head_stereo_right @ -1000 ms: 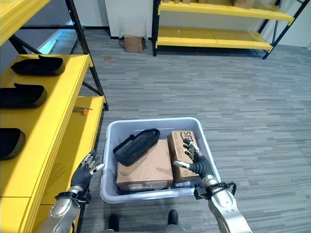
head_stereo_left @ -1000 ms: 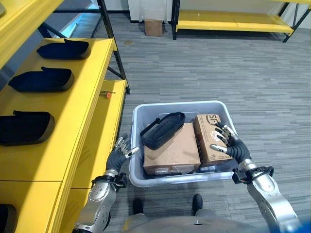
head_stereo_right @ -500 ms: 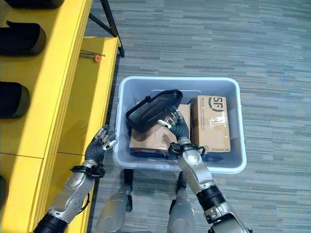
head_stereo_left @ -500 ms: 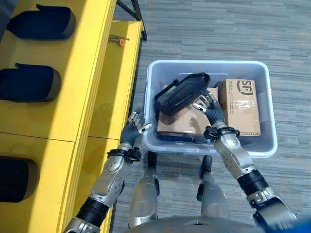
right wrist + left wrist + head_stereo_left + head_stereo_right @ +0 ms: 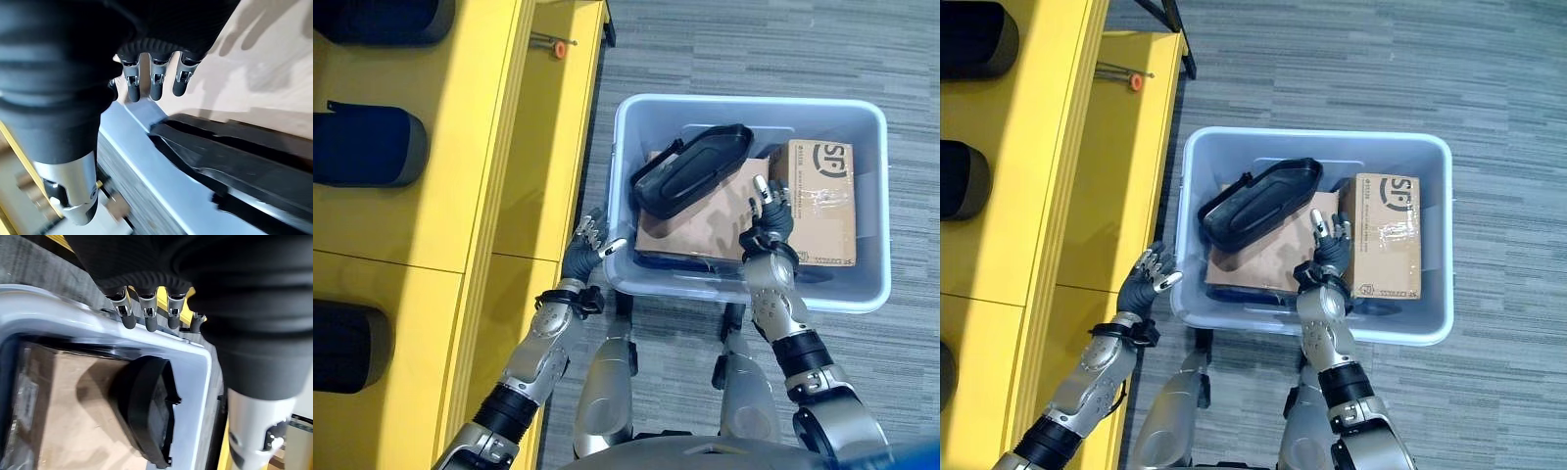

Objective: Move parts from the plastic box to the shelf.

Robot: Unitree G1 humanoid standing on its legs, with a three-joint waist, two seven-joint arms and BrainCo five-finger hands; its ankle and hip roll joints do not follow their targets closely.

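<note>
The pale blue plastic box (image 5: 749, 101) stands on the floor beside the yellow shelf (image 5: 480, 147). A black moulded part (image 5: 693, 181) lies tilted on a large cardboard box (image 5: 700, 230) inside it. My right hand (image 5: 769, 213) hovers open over the seam between that box and a smaller cardboard box (image 5: 822, 201), a little right of the part. In the right wrist view its fingers (image 5: 154, 83) are straight, with the black part (image 5: 234, 166) past them. My left hand (image 5: 588, 253) is open, outside the box's near left corner, and the left wrist view shows its fingers (image 5: 146, 316) above the rim.
Three black parts (image 5: 367, 147) (image 5: 347, 348) (image 5: 382, 20) lie in a row on the yellow shelf's upper level. An orange-tipped tool (image 5: 553, 44) rests on the lower level (image 5: 553, 147). Grey carpet floor (image 5: 744, 39) stretches beyond the box and to its right.
The camera has tipped down onto the box. My right hand moved left across the box to the black part, then slid back right; the left hand stays by the box's corner.
</note>
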